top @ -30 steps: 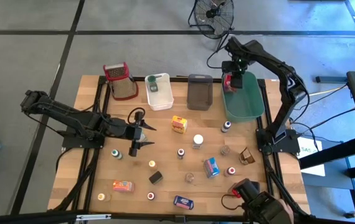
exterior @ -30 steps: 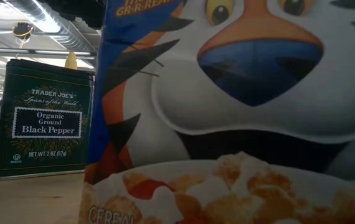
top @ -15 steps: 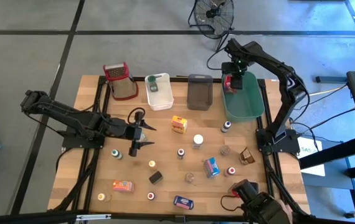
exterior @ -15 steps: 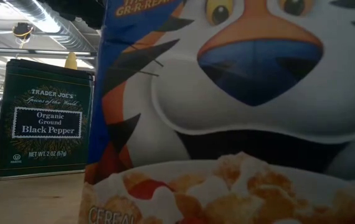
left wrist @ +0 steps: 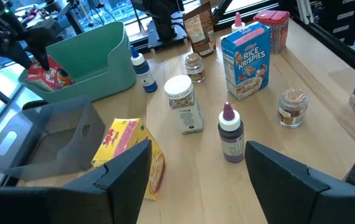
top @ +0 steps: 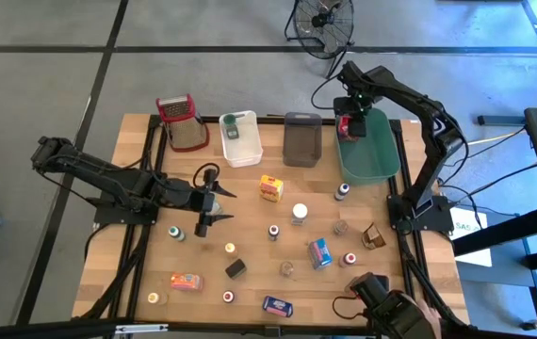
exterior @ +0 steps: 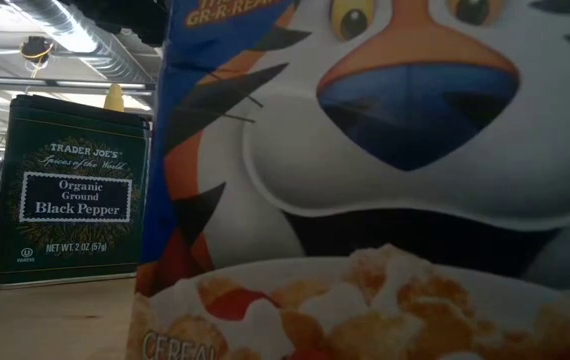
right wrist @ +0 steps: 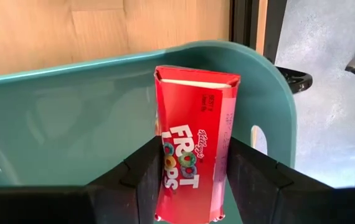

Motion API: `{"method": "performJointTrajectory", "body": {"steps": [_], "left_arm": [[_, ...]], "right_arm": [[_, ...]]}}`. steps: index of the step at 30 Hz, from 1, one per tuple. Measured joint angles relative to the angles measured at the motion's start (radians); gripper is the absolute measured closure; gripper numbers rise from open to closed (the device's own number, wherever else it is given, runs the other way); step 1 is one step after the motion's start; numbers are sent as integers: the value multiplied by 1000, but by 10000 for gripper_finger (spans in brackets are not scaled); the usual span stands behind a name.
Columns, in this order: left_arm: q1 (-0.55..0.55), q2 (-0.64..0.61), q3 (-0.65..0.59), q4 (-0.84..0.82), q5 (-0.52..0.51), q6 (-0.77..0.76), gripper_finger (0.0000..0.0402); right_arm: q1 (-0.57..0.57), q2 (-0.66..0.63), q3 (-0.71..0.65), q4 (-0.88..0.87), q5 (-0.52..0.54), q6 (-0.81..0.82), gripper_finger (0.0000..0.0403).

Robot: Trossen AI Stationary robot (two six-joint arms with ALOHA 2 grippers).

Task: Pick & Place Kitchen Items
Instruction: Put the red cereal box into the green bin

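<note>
Jaws of the right gripper [right wrist: 193, 171] are closed partway on a red Froot Loops box [right wrist: 196, 146], pressing its two broad faces. They hold it over the green tub [top: 370, 151] at the desk's [top: 250, 250] far right corner. Its long axis runs about level, crosswise to the way the jaws point. Left gripper [top: 214, 200] waits over mid-desk, jaws spread wide and holding nothing, near a yellow box [left wrist: 131, 152].

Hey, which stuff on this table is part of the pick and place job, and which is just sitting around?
Part of the job:
Froot Loops box in the right gripper
Rice Krispies box
yellow box
purple-capped bottle
white-capped jar

Just lying about:
grater
fan
</note>
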Motion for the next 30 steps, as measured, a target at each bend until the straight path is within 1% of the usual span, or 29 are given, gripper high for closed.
{"method": "performJointTrajectory", "body": {"steps": [8,22,30], "left_arm": [[0,0,0,0,0,0,148],[0,0,0,0,0,0,148],[0,0,0,0,0,1,148]], "right_arm": [[-3,0,0,13,4,36,235],[-4,0,0,8,-1,40,235],[-8,0,0,5,-3,71,235]]}}
